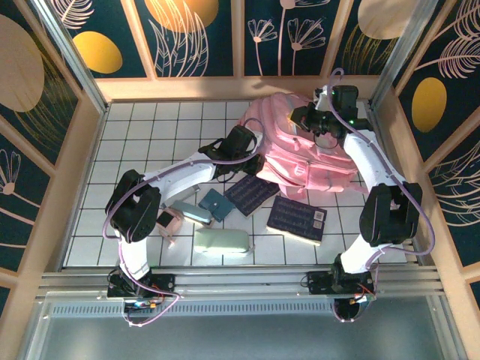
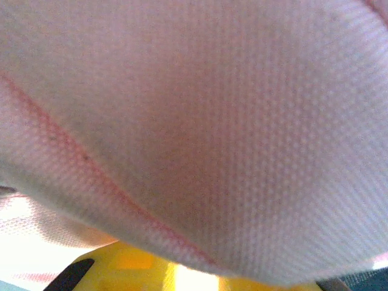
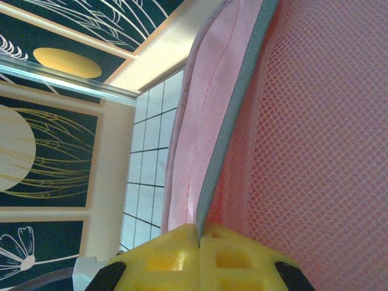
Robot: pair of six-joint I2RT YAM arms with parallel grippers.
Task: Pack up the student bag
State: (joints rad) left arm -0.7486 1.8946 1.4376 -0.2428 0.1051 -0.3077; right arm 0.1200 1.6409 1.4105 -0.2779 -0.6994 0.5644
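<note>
Overhead, white-tiled table (image 1: pixel 150 150), floral walls (image 1: pixel 202 37); right end effector (image 3: pixel 199 233) clenched on student bag (image 1: pixel 300 157), left end effector (image 1: pixel 251 150) state unclear

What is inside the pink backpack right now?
The right gripper pinches the backpack's trimmed edge; pink mesh shows beside it. Its own fabric covers the interior, so any contents are hidden.

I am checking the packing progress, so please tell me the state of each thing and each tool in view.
student bag: lying on the table, one edge pinched.
right tool: shut on the student bag's edge.
left tool: against the bag's fabric; open or shut unclear.
nearer dark notebook: closed, flat, not packed.
farther dark notebook: closed, flat, not packed.
teal wallet: closed, flat, not packed.
pale green case: flat, not packed.
</note>
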